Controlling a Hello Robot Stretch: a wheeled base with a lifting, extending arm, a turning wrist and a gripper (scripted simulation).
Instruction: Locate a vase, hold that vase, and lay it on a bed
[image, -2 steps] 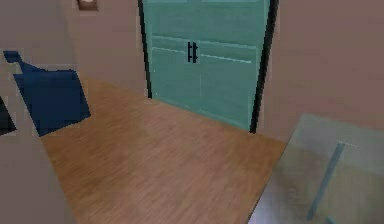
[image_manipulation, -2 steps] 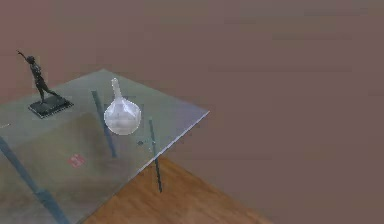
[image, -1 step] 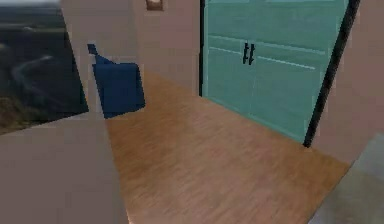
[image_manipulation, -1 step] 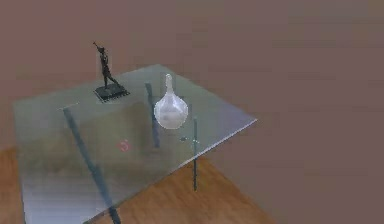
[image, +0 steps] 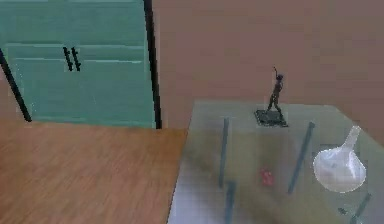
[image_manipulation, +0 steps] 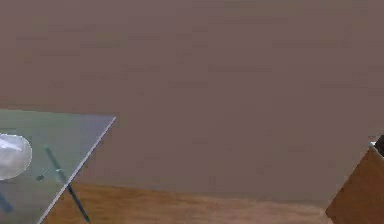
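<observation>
Forward view: teal cabinet (image: 85, 60) stood upper left. Glass table (image: 205, 140) filled lower right, with a dark statuette (image: 272, 102) at its far side and a white vase (image: 340, 165) near the right edge. Arm side view: table corner sat lower left, the vase at the far left edge. Finger state could not be told.

The vase (image: 340, 165) is white and see-through like glass. It has a round fat belly and a thin neck that stays narrow up to the top. It sits on the glass table (image: 250, 125), at about 4 o'clock in the forward view. Its mouth points to 1 o'clock.
</observation>
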